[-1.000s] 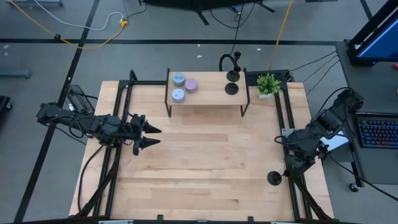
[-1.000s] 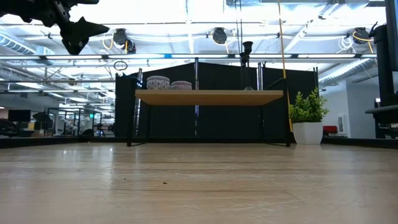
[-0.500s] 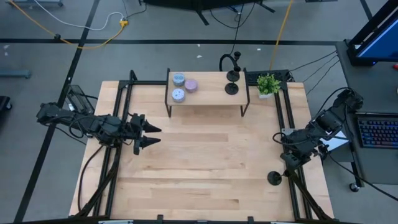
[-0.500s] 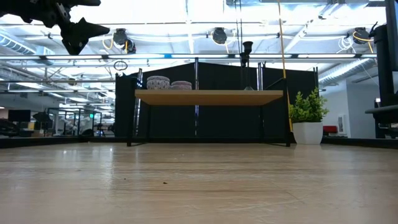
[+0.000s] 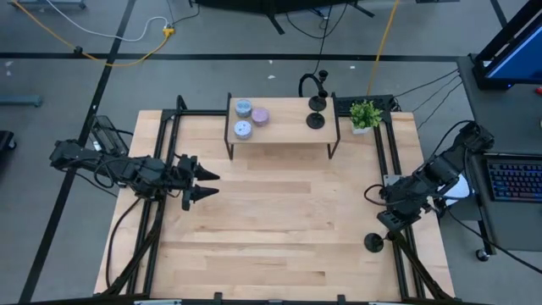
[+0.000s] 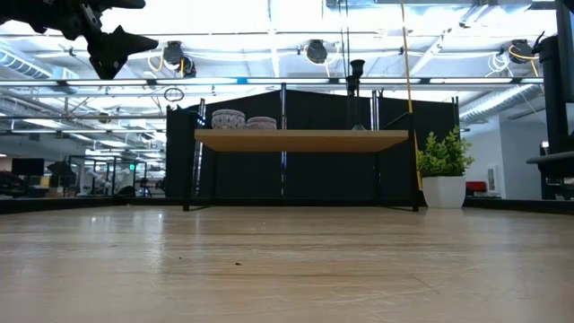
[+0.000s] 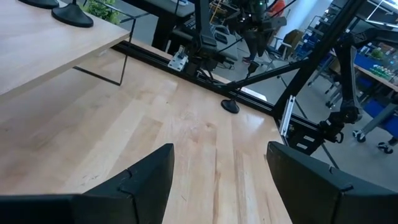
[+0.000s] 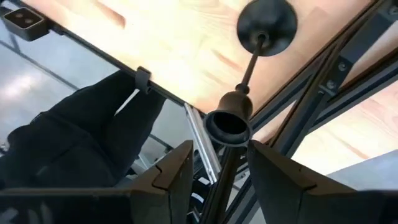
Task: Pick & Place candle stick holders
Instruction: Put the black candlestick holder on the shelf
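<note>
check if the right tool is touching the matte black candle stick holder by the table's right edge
Apart. The right wrist view shows the holder's cup above the open right tool, with a gap to each finger.

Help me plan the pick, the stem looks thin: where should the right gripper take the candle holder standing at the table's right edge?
Grip the candle holder on its thin stem just under the cup, coming from above with the right gripper. It stands upright; the flat disc base offers no hold.

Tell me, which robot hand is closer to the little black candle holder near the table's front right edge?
The right hand. It hangs just above and beside that candle holder, with its fingers apart but not yet around the cup. The left hand waits far across the table, on the left side.
</note>
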Tool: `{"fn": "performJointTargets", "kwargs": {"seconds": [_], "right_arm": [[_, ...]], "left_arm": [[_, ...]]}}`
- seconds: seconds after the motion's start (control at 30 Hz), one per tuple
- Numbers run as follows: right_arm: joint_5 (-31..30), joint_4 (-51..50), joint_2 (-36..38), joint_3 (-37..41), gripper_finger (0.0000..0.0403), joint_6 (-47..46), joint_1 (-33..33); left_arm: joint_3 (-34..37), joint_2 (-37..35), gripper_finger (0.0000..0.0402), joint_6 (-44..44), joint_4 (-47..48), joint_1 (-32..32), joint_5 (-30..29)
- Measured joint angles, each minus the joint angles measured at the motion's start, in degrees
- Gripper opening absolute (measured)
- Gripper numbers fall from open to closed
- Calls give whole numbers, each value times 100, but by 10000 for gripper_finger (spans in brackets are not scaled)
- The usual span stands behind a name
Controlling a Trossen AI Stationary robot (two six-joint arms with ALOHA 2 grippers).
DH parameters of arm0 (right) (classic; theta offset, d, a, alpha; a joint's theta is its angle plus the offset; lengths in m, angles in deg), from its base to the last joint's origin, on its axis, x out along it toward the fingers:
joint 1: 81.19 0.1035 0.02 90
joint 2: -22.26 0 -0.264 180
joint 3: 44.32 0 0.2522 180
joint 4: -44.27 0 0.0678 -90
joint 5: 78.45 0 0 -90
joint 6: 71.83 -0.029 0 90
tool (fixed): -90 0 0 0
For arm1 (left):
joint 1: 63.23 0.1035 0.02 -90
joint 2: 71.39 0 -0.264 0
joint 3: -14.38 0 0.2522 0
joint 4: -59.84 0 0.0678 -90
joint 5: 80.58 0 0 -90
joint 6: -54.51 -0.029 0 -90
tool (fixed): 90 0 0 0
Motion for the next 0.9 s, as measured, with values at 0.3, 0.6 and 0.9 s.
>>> {"fn": "performJointTargets", "kwargs": {"seconds": [0.3,0.6,0.9], "right_arm": [[10,-117,-63,0,131,8,213],[-291,-82,-253,0,119,-76,549],[-314,-136,-371,20,108,-64,691]], "left_arm": [[0,0,264,38,22,0,0],[0,0,264,48,48,0,0],[0,0,264,72,44,0,-2]]}}
